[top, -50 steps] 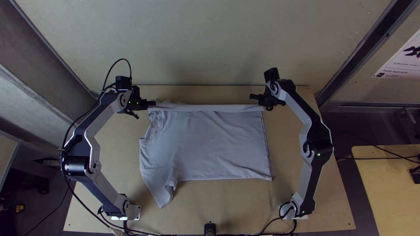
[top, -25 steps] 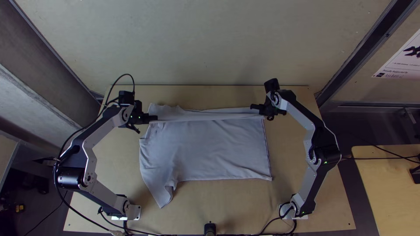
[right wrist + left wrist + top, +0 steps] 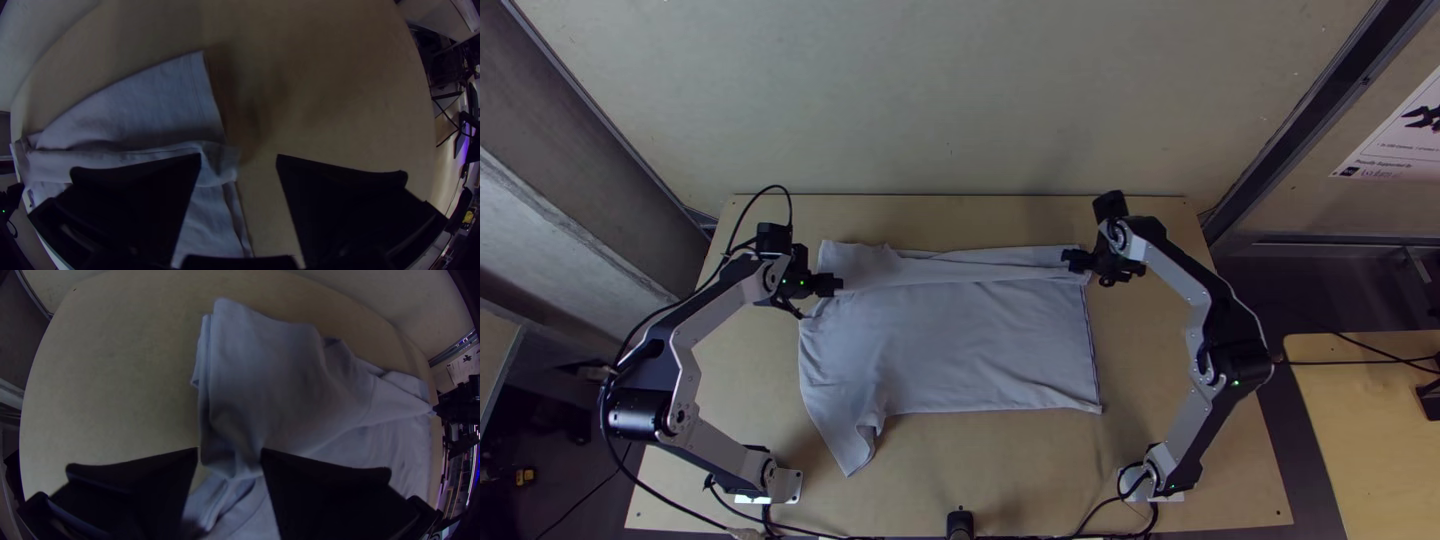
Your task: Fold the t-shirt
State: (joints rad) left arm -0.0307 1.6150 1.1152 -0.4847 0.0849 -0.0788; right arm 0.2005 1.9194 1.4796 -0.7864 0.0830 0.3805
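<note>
Top view is showing the pale grey-blue cloth t-shirt (image 3: 950, 350) lying broadly spread on the light wooden table (image 3: 1010, 465), its far margin forming a narrow folded band (image 3: 970, 270) and its near-left portion, probably a sleeve (image 3: 852, 450), trailing out as a crooked flap. At the band's left end, the left black wide-fingered gripper (image 3: 230, 451) is keeping its fingers apart, with rumpled cloth lying between and below them. At the shirt's far-right corner, the right black wide-fingered gripper (image 3: 239, 155) is also standing wide, with a small turned end of the band beside one finger. Neither is pinching the fabric.

The work is seemingly at an early lengthwise fold, and the band is looking looser at the shirt's left end than along its middle. Doing this well is calling for both grippers to be lifting straight up off the shirt before travelling, since a finger brushing the band could be dragging it crooked. For a next fold, they should be pinching every layer at matching depths and moving together, keeping the cloth taut while the sleeve is waiting to be tucked inward.
</note>
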